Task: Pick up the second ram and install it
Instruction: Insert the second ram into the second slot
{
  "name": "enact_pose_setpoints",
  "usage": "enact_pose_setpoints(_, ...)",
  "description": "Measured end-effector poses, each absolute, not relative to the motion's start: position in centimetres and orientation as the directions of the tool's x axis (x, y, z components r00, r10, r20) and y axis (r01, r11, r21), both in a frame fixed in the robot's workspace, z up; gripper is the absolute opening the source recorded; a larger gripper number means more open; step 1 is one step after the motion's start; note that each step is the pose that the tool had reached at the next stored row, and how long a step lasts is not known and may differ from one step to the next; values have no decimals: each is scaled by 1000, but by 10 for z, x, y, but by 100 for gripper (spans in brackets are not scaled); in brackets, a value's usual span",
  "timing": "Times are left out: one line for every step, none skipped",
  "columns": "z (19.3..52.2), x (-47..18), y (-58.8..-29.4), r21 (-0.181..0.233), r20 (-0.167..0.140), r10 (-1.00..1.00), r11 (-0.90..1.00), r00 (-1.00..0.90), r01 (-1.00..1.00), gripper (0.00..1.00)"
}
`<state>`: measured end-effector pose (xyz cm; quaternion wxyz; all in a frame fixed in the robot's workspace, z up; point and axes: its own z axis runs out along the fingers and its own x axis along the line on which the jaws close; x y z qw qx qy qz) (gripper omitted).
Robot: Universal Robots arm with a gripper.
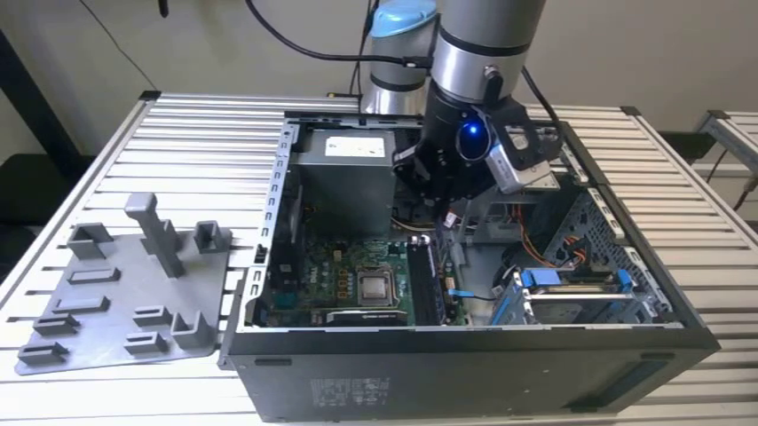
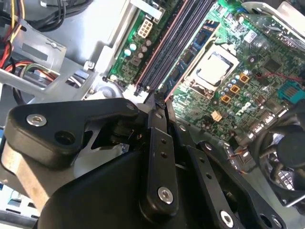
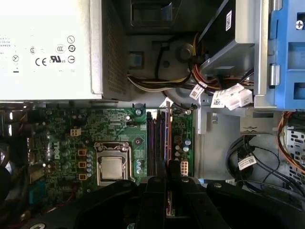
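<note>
The arm reaches down into the open computer case [image 1: 663, 302], with the gripper [image 3: 167, 179] low over the memory slots [image 3: 157, 138] on the green board [image 3: 119, 124], next to the processor [image 3: 113, 167]. Its fingers [image 2: 159, 143] are closed together on a thin dark strip standing on edge, the second ram [image 2: 160, 98], whose lower end sits just above the slots. The grey power-supply box [image 1: 343, 177] stands close by, and a grey fixture tray [image 1: 119, 311] lies on the table [image 1: 201, 133] outside the case

Even, bright light; sharp frames, mild glare.
</note>
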<state>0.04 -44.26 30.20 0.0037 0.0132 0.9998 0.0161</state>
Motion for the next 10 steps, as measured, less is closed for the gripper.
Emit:
enact_pose_setpoints(301, 0, -443, 31, -7, 25, 999, -1000, 25, 14)
enact_pose_setpoints(300, 0, -443, 28, -7, 24, 999, -1000, 24, 14)
enact_pose_setpoints(300, 0, -443, 24, -7, 23, 999, -1000, 22, 14)
enact_pose_setpoints(299, 0, -443, 20, -7, 21, 1000, -1000, 21, 14)
enact_pose_setpoints(298, 0, -443, 17, -7, 19, 1000, -1000, 19, 14)
enact_pose_setpoints(297, -1, -443, 14, -7, 17, 1000, -1000, 16, 14)
enact_pose_setpoints(296, -1, -443, 12, -7, 14, 1000, -1000, 14, 14)
enact_pose_setpoints(294, -1, -443, 10, -7, 12, 1000, -1000, 12, 14)
enact_pose_setpoints(293, -2, -443, 8, -7, 11, 1000, -1000, 11, 14)
enact_pose_setpoints(292, -3, -443, 6, -7, 10, 1000, -1000, 10, 14)
